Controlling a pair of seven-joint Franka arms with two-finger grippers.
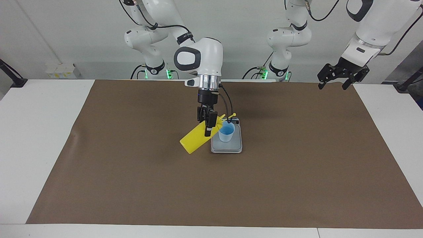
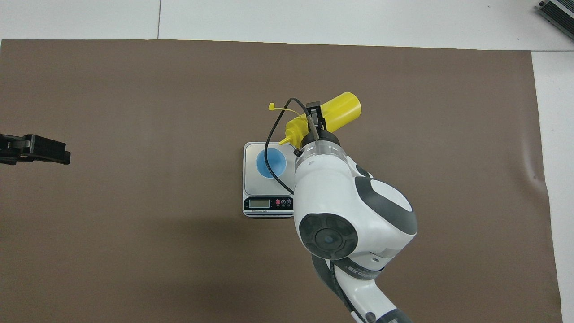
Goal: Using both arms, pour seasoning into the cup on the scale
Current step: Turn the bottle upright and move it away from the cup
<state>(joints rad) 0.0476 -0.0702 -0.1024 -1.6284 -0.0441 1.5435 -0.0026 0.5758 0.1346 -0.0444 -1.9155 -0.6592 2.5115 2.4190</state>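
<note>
With the right gripper (image 1: 207, 127) pinching the tilted bottle (image 1: 195, 140) and the left gripper (image 1: 342, 76) spread idle, its nozzle seems just off the cup (image 1: 226, 131), so seasoning may spill onto the scale (image 1: 226, 148).

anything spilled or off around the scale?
No spill visible. The bottle is tipped in the right gripper, nozzle toward the cup, which stands upright on the scale. Its tip cap dangles open on its tether. The left gripper waits, open.
</note>
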